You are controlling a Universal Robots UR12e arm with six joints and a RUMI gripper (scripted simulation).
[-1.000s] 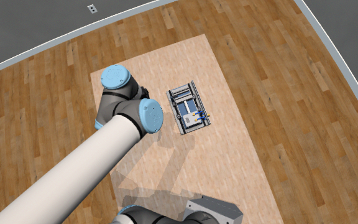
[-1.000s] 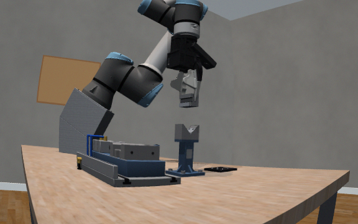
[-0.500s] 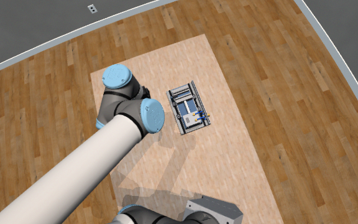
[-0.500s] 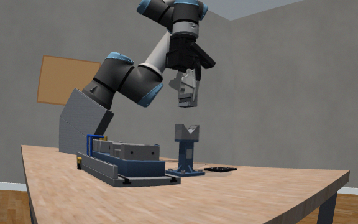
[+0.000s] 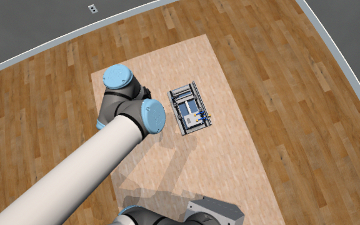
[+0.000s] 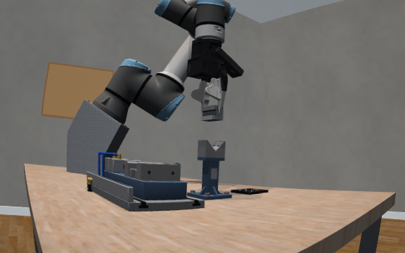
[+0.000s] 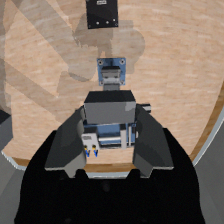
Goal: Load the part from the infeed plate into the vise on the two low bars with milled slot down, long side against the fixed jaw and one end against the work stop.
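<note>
No text, brand, number or sign is reading legibly in any view. Faint marks are showing on two blue joint caps (image 5: 117, 76) (image 5: 154, 116), too fine to decipher. A small pale marking is sitting near one edge of the black infeed plate (image 6: 249, 191) (image 7: 102, 15), its characters blurring. A plain-looking pale patch (image 6: 214, 173) is standing on the blue V-block pedestal (image 6: 206, 183) (image 7: 120, 80), no lettering resolving.
</note>
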